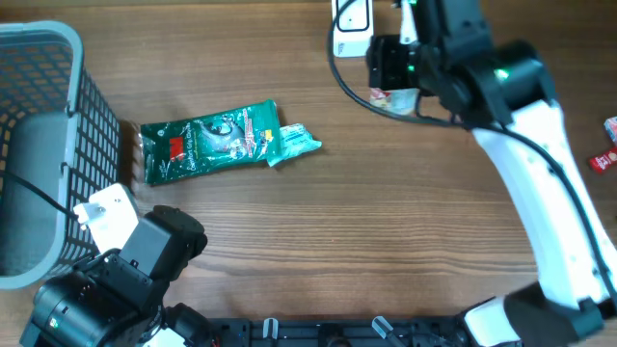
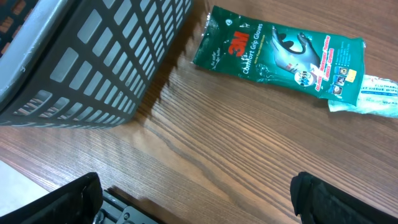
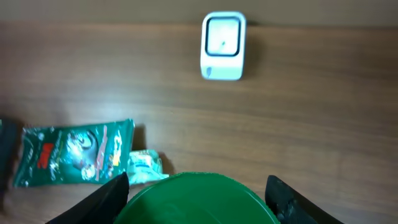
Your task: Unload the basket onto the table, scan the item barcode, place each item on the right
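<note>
Seen from overhead, the right arm reaches up the desk (image 1: 318, 241) toward 12 o'clock; its right gripper (image 3: 198, 182) is clamped around a green round container (image 3: 199, 202), one finger pressed to each side of the green top in the right wrist view. From overhead the same container shows a white and red label just under the gripper body. The white scanner (image 1: 351, 24) lies flat on the desk at the 12 o'clock edge, just at 11 o'clock from the held container and close to it; in the right wrist view it lies apart from the green top, with bare wood between them. Whether a barcode faces the scanner cannot be told.

A green glove packet (image 1: 207, 140) lies flat toward 10 o'clock from the desk's middle; a small teal tissue pack (image 1: 294, 143) touches its 3 o'clock end. The grey mesh basket (image 1: 58, 58) takes the 9 o'clock edge, just beside the glove packet. Two small red items (image 1: 603, 160) lie at the 3 o'clock edge, well apart from everything else.

The left arm sits at 7 o'clock; the left gripper (image 2: 199, 205) is released, fingers spread wide and grasping nothing, hanging over bare wood with the basket and glove packet ahead of it.
</note>
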Robot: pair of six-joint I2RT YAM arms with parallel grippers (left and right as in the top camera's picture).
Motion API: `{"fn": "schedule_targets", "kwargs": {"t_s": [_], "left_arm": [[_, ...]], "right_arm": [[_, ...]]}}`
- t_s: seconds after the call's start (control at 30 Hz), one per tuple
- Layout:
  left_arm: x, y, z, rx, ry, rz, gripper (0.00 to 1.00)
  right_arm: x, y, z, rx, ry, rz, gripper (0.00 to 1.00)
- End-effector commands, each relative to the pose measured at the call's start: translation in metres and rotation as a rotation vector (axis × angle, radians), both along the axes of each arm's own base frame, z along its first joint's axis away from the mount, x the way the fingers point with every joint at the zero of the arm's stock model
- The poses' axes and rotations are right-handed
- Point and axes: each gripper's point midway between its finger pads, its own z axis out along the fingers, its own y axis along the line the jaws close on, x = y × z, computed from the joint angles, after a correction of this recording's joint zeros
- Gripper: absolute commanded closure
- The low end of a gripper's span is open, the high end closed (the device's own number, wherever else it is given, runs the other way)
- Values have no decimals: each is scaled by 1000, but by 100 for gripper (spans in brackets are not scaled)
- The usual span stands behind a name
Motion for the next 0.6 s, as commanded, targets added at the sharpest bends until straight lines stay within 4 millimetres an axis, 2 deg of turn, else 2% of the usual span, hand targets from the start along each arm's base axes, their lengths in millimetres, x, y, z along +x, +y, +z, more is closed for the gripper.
{"fn": "schedule_targets", "kwargs": {"t_s": [0.0, 0.13, 0.3, 0.43, 0.57], "left_arm": [[0, 4, 1, 3, -14, 30, 0], [0, 4, 1, 3, -14, 30, 0], [0, 4, 1, 3, -14, 30, 0], [0, 4, 1, 3, -14, 30, 0], [0, 4, 1, 3, -14, 30, 0]], "right_arm": [[4, -17, -15, -31, 18, -133, 43], [24, -20, -70, -55, 16, -209, 44], [51, -4, -144, -45, -144, -237, 45], [43, 16, -182, -40, -238, -173, 44], [34, 13, -216, -34, -254, -174, 42]]}}
